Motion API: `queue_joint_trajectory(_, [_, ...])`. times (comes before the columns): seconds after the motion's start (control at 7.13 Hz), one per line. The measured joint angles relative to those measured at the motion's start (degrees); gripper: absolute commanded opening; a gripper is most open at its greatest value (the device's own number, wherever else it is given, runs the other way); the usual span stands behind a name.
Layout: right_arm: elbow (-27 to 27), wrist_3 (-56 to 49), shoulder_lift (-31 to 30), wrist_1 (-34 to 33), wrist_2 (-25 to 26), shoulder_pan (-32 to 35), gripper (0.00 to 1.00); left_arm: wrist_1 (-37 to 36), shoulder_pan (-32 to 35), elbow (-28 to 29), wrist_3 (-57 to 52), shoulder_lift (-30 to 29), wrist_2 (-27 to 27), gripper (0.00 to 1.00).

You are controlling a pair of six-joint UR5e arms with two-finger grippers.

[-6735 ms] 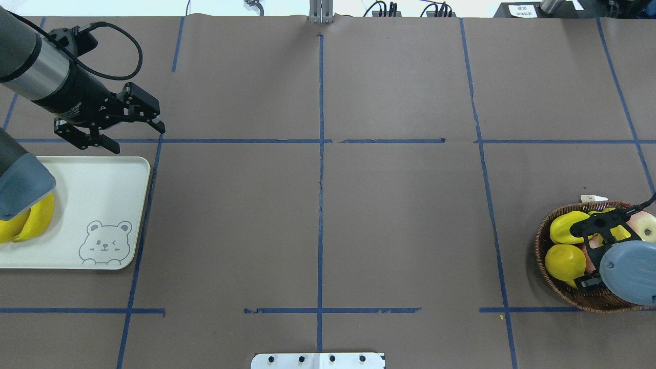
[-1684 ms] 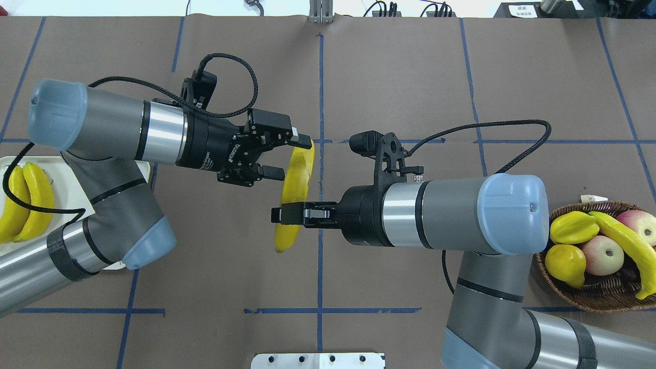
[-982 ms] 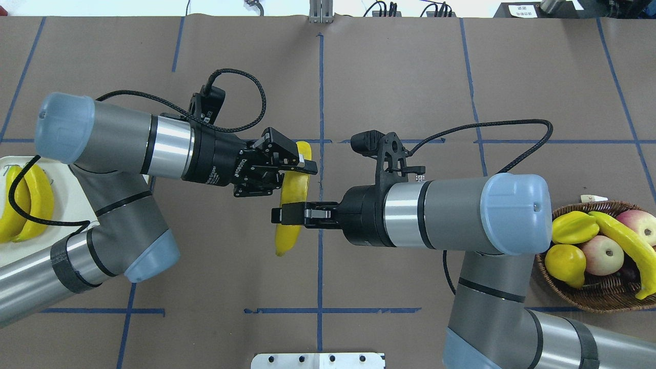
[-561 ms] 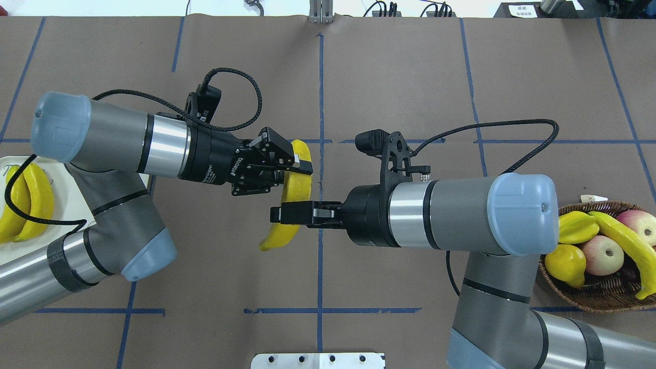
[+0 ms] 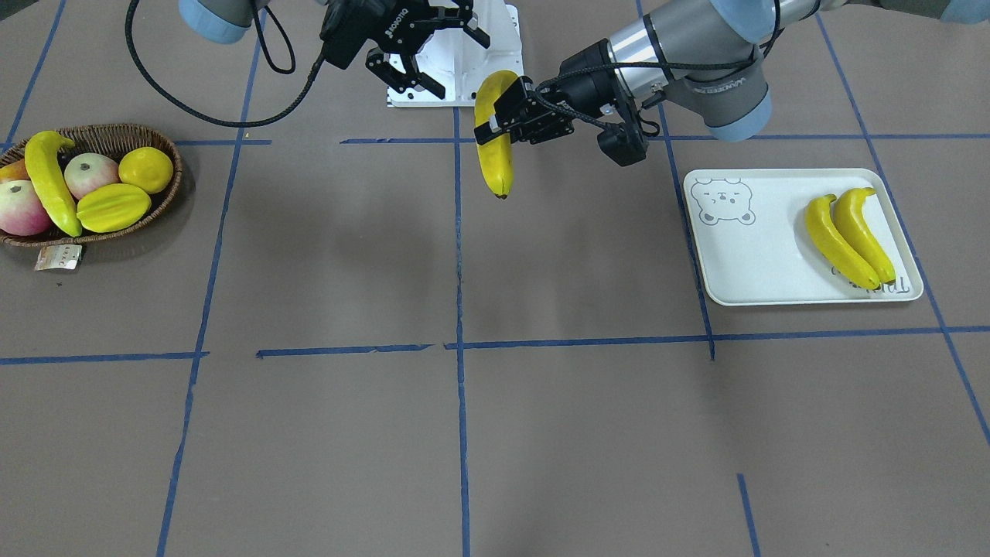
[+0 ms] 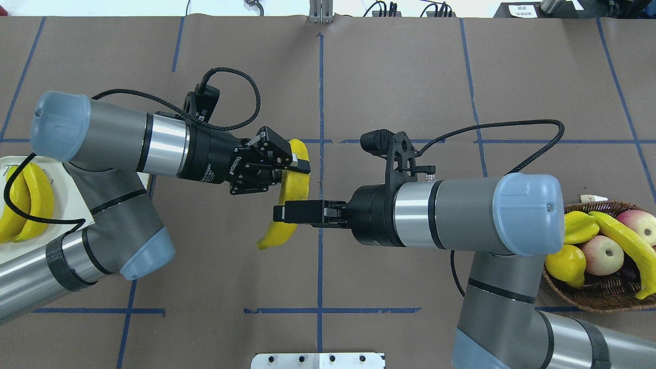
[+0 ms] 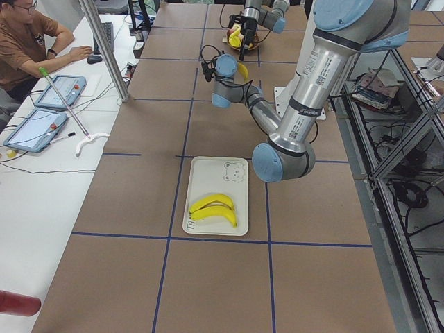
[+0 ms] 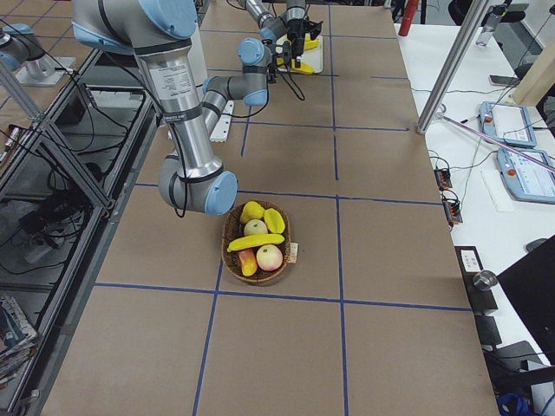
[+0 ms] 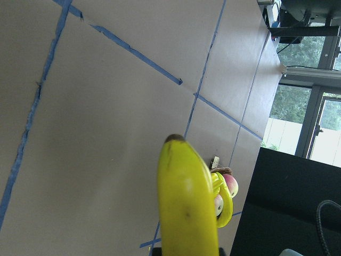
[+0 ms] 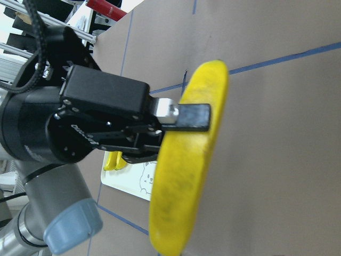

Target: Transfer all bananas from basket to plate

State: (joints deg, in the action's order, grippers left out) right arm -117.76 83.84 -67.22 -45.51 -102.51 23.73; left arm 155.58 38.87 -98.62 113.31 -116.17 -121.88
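Handover at mid-counter, status:

- The held banana [image 5: 495, 155] is being carried in the air over the middle of the counter [image 5: 588, 433], well apart from both the basket and the plate.
- It is being clamped near its middle by the left tool [image 6: 292, 171], with the jaws closed on the peel. The rest of the fruit is hanging free past the fingers.
- The right tool [image 6: 280, 212] is being shown in the front view with its jaws spread wide and nothing between them, so the grip is judged to be left-side only. Overhead, its fingers are overlapping the fruit, so light contact cannot be ruled out.

The mid-air pose is being explained by the layout. The basket [image 5: 174, 166] is sitting at the robot's right end of the counter and the plate [image 5: 742, 263] at its left end. Each arm is judged to be serving its own end, so the fruit is being passed across at the centre.

- On the plate, two bananas [image 5: 847, 232] are lying side by side and touching, at the end away from the bear print. The bare area beside the print is being left free.
- In the basket, the last banana [image 5: 46, 182] is lying across the apples [image 5: 89, 174], beside the starfruit [image 5: 112, 207] and lemon [image 5: 145, 169].

Progress is being judged as two placed, one in transit and one not yet picked.

A swing left to the plate is being expected next. Two risks are being flagged: the fruit may pivot in the jaws, and the right tool needs to be clear first.
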Motion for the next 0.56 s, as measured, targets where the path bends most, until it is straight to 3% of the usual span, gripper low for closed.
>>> queue_joint_trajectory(0.56, [-7.0,-2.2,-16.4,-10.9,0.1,8.3,1.0,-3.5,9.9,-0.1,-15.3,15.7,1.8,0.0])
